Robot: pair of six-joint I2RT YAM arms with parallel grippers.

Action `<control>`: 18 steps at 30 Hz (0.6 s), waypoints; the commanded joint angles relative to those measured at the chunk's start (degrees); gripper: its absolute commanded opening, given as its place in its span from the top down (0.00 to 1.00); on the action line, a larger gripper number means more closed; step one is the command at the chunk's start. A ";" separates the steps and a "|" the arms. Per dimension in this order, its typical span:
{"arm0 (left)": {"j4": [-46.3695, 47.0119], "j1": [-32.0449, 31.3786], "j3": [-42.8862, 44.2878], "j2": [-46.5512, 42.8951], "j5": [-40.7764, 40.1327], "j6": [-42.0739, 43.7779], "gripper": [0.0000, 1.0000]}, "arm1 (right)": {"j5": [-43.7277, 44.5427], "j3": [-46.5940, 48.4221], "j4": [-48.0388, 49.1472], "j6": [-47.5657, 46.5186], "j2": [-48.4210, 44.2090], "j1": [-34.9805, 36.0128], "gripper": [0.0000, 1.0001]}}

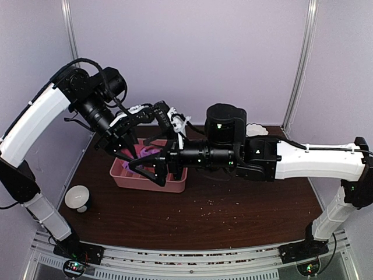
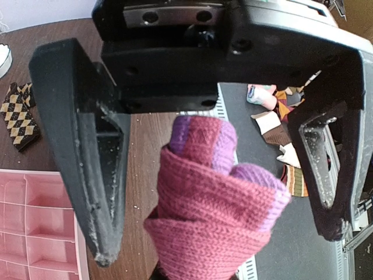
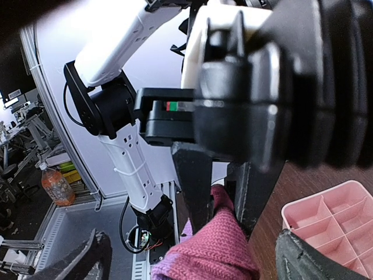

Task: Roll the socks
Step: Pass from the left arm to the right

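The soft magenta-pink knitted sock (image 2: 215,216) is sitting rolled into a thick bundle, its layers wrapping over one another. Its purple toe is poking out at the top of the roll, and a second purple patch is showing at the right. The bundle is hanging clear of the table, with the left gripper (image 3: 224,224) pinching its upper end between closed fingers. The dark brown-and-tan checkered fabric sock (image 2: 17,114) is lying flat on the dark brown tabletop (image 2: 145,134), well apart from the roll and only partly showing.
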 commanded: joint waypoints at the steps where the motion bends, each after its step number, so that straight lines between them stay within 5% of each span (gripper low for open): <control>1: 0.65 0.17 1.97 -1.28 1.28 -0.58 1.00 | 2.58 -1.17 -0.92 0.38 -0.30 0.15 0.08; 5: 0.59 0.17 2.22 -1.41 1.34 -0.51 1.00 | 2.48 -2.77 1.11 -0.40 -0.60 0.19 0.35; 11: 0.31 0.12 2.87 -1.55 1.26 -0.41 1.00 | 1.54 -4.08 2.33 -0.52 -1.59 0.02 0.96; 17: -0.22 0.12 2.70 -1.62 1.50 1.06 1.00 | -0.38 -7.00 8.15 2.67 -2.61 -0.79 1.00; 18: -0.18 0.16 2.57 -1.81 1.41 1.35 0.84 | -0.37 -6.98 8.27 2.56 -2.72 -0.83 1.00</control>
